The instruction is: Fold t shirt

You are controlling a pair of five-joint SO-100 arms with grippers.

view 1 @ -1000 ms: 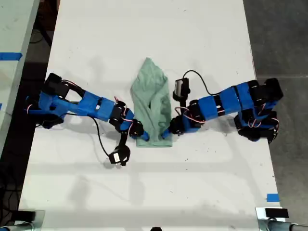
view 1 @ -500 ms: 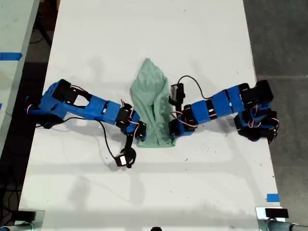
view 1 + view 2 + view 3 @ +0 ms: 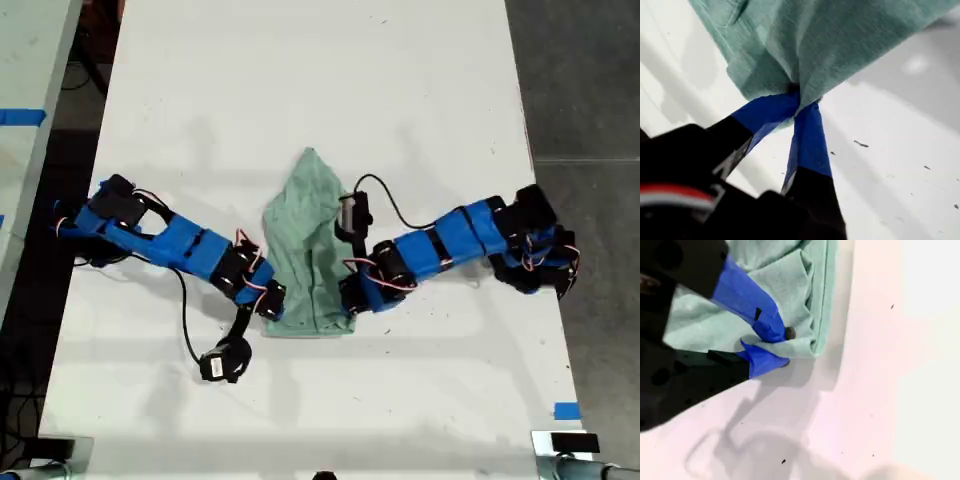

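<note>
My first gripper [image 3: 799, 100] and my second gripper [image 3: 782, 347] each pinch the wrinkled pale mint-green cotton t shirt [image 3: 305, 250] between closed jaws on the white bench [image 3: 300, 80].

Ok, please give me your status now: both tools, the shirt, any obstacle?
My first tool shut on the t shirt. My second tool shut on its hem corner. Shirt bunched on the white table. No obstacle seen.

One t shirt [image 3: 308, 250], two blue arms (each with a gripper), one white table [image 3: 300, 80], three blue tape strips
</note>
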